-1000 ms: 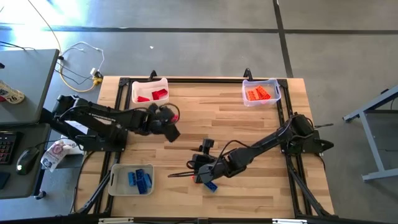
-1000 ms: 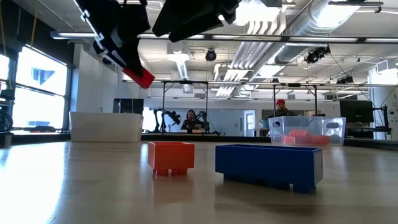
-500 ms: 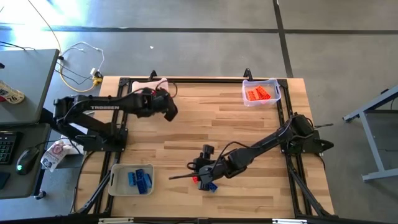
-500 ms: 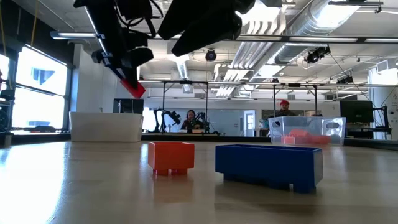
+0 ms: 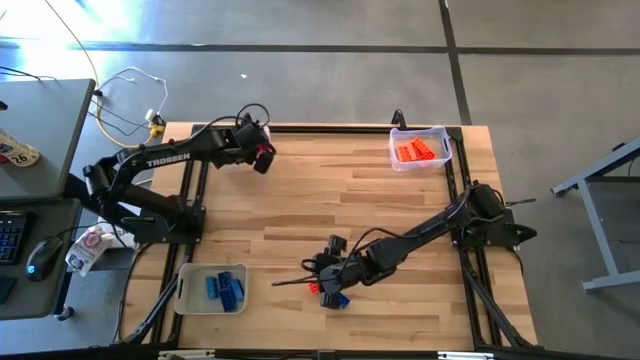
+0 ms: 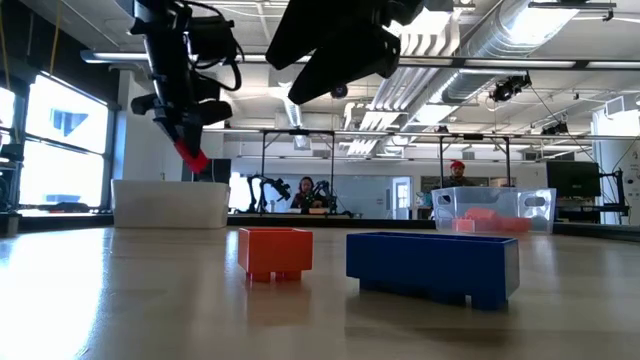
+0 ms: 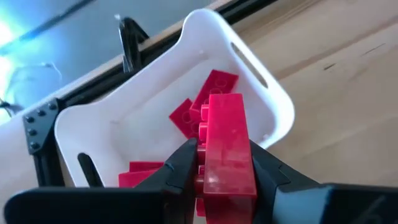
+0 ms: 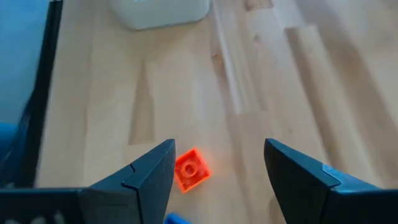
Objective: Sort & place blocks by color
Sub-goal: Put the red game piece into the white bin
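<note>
My left gripper [image 5: 262,155] [image 7: 222,149] is shut on a red studded brick [image 6: 192,157], high over the far-left white tray [image 7: 283,109], where several red bricks [image 7: 214,84] lie. My right gripper [image 5: 318,280] [image 8: 219,146] is open and hovers near the table's near edge, its fingers on either side of a small orange brick [image 8: 189,168] [image 6: 275,252] without touching it. A longer blue brick [image 5: 338,298] [image 6: 432,266] rests on the wood just beside the orange one. My left gripper pinches the red brick between its two fingers, one finger [image 7: 183,165] on each long side [image 7: 227,134]. The brick is lifted clear and sticks out past the fingertips, slanting downward toward the tray.
A clear tray with orange bricks [image 5: 420,148] stands at the far-right corner. A white tray with blue bricks [image 5: 212,288] sits at the near-left corner. Bare wood fills the table's middle. People and equipment show in the room behind the table.
My left gripper has carried the red brick from the table's left middle toward the far-left corner and now hangs over the tray of red bricks. My right gripper has sunk a little toward the orange brick, still open.
</note>
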